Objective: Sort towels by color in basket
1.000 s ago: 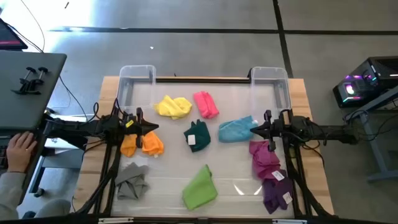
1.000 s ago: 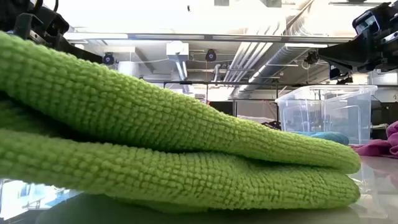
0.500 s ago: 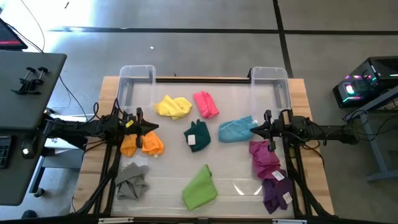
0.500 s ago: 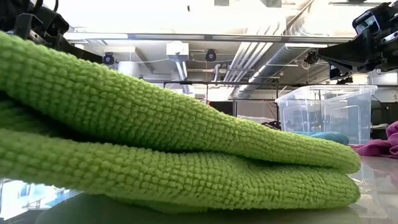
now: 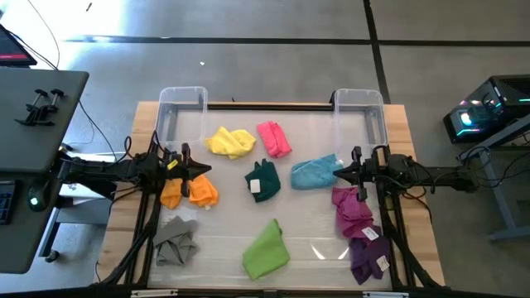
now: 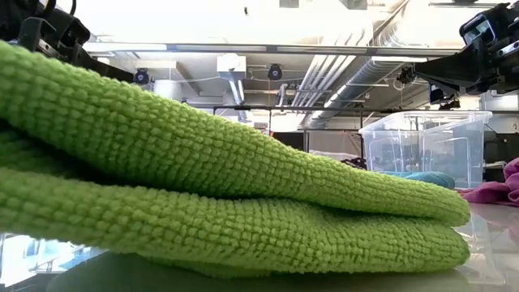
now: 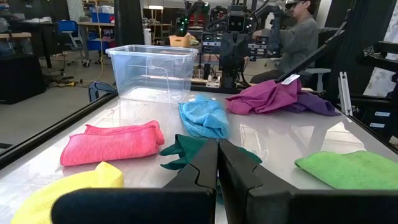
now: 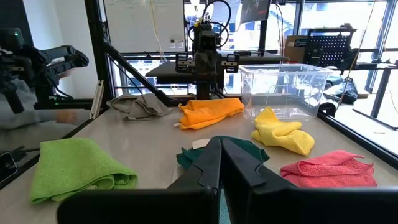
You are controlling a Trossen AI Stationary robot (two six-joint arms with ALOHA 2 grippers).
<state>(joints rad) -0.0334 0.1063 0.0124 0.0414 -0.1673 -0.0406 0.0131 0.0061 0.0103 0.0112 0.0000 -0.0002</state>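
Observation:
Several small towels lie loose on the table: yellow (image 5: 230, 142), pink (image 5: 274, 138), dark green (image 5: 263, 180), light blue (image 5: 313, 172), orange (image 5: 189, 192), grey (image 5: 175, 240), lime green (image 5: 267, 248), magenta (image 5: 352, 211) and purple (image 5: 368, 255). My left gripper (image 5: 209, 170) is shut and hovers level above the table beside the orange towel, pointing right. My right gripper (image 5: 334, 173) is shut and hovers at the light blue towel's right edge, pointing left. The wrist views show both pairs of fingers closed, left gripper (image 7: 217, 144) and right gripper (image 8: 220, 142). Both hold nothing.
Two clear plastic bins stand at the far corners, the left bin (image 5: 180, 112) and the right bin (image 5: 361, 112). The lime green towel (image 6: 203, 186) fills the low view. One person sits beyond the right table end. Bare tabletop (image 5: 224, 223) lies near the front.
Both arms have kept still and no towel has moved. A person's hand that showed at the left edge of the high view has gone out of view.

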